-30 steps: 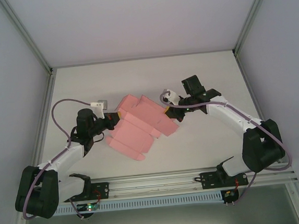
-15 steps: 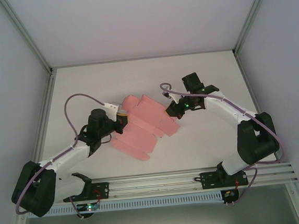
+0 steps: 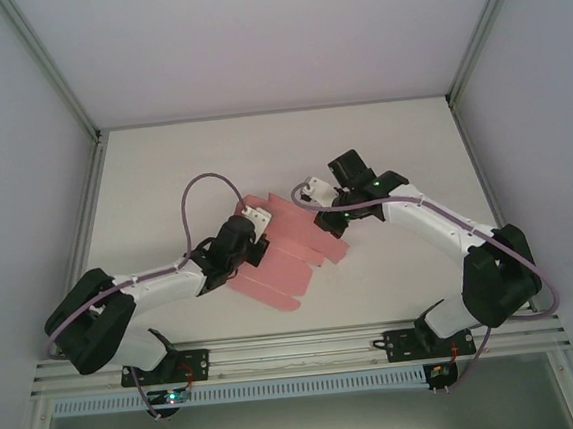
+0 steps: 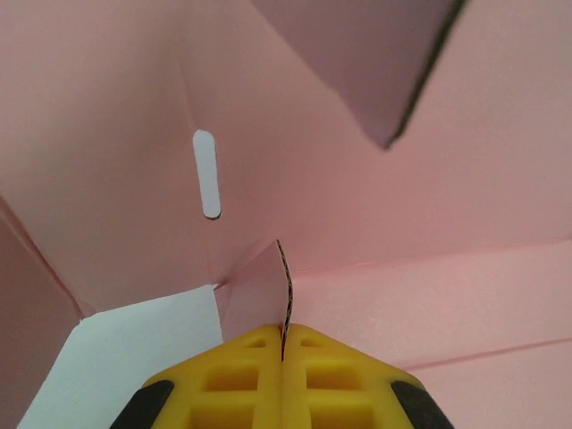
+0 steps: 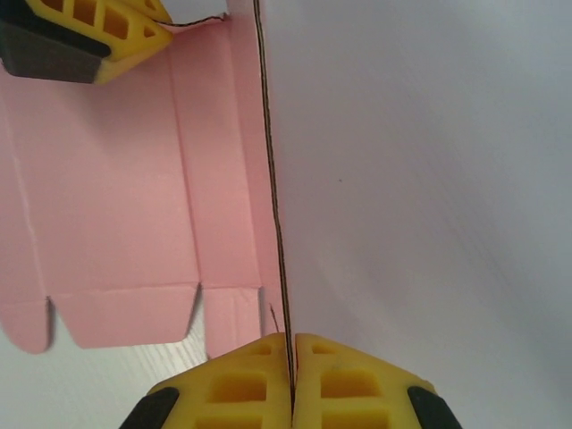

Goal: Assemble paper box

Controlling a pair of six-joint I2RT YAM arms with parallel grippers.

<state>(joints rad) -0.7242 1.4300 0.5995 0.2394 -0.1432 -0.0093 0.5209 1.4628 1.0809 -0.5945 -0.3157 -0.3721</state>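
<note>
The box (image 3: 289, 262) lies between the arms. The left pincer (image 4: 282, 332) clamps its flap, the right pincer (image 5: 291, 340) its upright edge.

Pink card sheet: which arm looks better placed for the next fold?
Probably the left: the left gripper is shut on a small corner flap of the pink card sheet, near a slot. The right gripper pinches a long panel edge, seemingly steadying.

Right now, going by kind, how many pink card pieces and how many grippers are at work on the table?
paper box, one partly folded pink sheet: 1
grippers, left gripper and right gripper, each pinching an edge of the sheet: 2
Total: 3
</note>
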